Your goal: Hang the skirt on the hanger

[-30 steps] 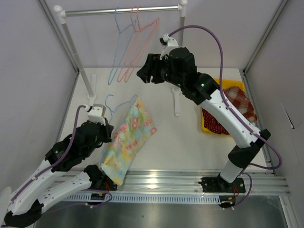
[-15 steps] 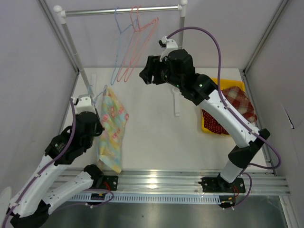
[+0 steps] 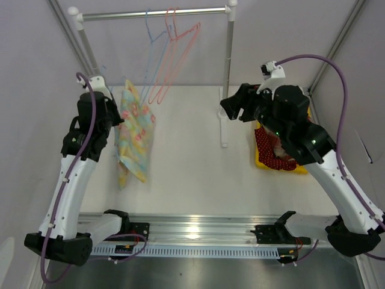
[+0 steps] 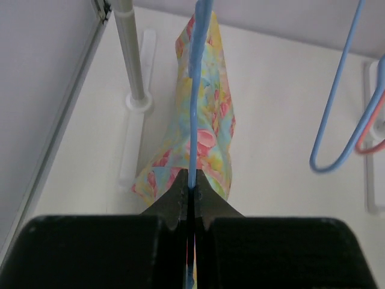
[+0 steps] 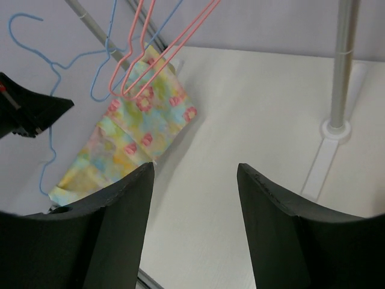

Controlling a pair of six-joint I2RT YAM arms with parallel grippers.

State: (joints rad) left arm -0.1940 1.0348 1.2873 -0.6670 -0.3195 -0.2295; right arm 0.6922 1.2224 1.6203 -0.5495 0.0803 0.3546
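A white table (image 3: 198, 174) walled by pale panels carries a clothes rail (image 3: 156, 13) at the back and a yellow basket (image 3: 257, 155) of red cloth on the right. The left arm reaches up beside the rail's left post, its left gripper (image 4: 191, 188) pinched tight on a blue hanger (image 4: 195, 102). The flowered skirt (image 3: 133, 126) hangs from that hanger above the table. The right gripper (image 5: 194, 180) hovers mid-table, spread wide and empty. The left wrist view shows the wire caught between the fingers.
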